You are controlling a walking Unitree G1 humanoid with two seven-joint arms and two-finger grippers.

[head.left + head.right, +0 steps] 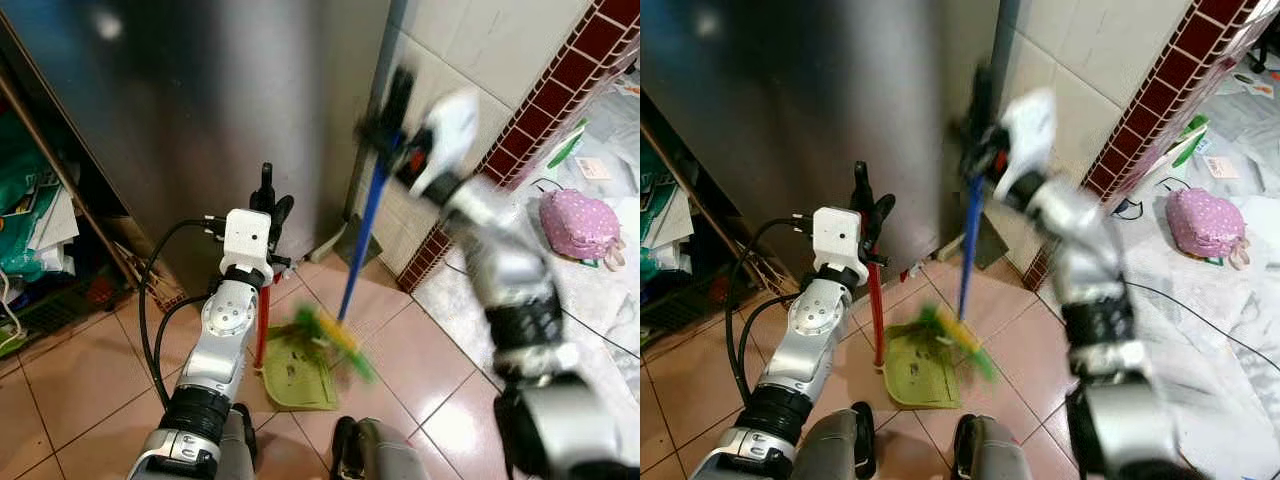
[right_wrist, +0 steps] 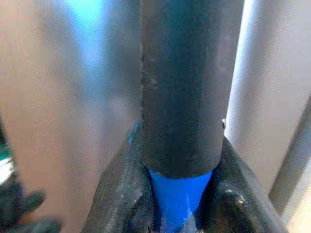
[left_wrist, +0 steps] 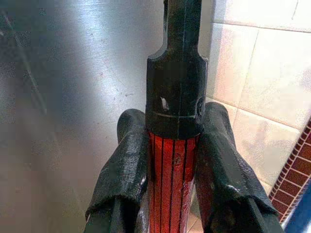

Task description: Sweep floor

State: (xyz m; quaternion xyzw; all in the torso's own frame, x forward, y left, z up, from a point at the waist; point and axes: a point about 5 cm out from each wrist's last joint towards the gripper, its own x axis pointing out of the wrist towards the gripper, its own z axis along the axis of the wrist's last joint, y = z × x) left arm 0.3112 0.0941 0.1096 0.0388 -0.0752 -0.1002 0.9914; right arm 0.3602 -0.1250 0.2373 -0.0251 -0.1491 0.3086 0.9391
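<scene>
Blue-handled broom (image 1: 362, 235) in right end effector (image 1: 385, 130), bristles over green dustpan (image 1: 296, 375)

I can't read any text, brand, number or sign here. The papers (image 1: 40, 215) stacked on the shelf at my left show coloured print, but it is too small and blurred to make out. The white sheets (image 1: 1220, 165) on the floor at my right carry marks that are just as illegible.
</scene>
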